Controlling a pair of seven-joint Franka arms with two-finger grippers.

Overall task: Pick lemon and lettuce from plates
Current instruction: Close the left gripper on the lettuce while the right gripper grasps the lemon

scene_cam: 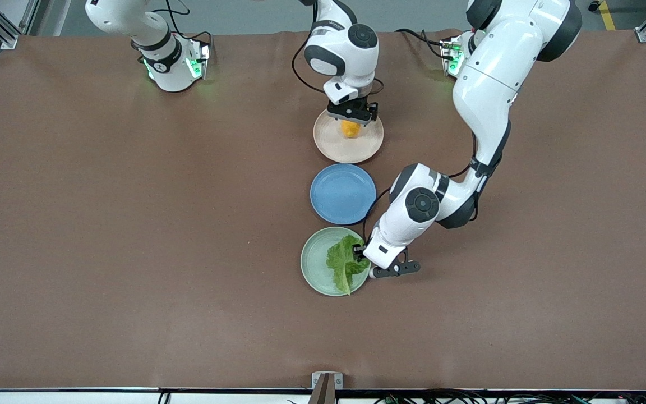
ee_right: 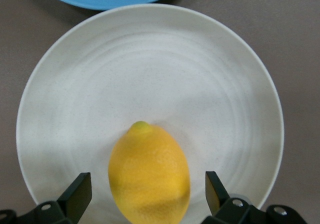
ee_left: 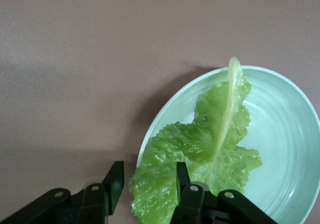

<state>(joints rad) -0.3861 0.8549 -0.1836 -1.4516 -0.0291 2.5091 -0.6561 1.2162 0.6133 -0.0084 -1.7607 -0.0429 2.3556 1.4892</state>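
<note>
Lettuce (scene_cam: 345, 262) lies on the mint plate (scene_cam: 314, 264), nearest the front camera, its long axis running toward that camera; the left gripper (scene_cam: 360, 253) is at its edge; the lemon (scene_cam: 350, 128) sits on the beige plate (scene_cam: 334, 147) under the right gripper (scene_cam: 352, 115); a blue plate (scene_cam: 343, 193) lies between, with bare table all round. Left wrist view: fingers (ee_left: 114, 180) part-open, straddling the leaf's (ee_left: 200, 149) frilled end over the rim (ee_left: 270, 74); rib upright. Right wrist view: fingers (ee_right: 79, 190) wide, flanking the lemon (ee_right: 149, 176) without contact; its tip points to the plate's (ee_right: 150, 59) centre.

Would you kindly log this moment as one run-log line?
left gripper: open around lettuce edge, green plate | right gripper: open, straddling lemon on beige plate
</note>
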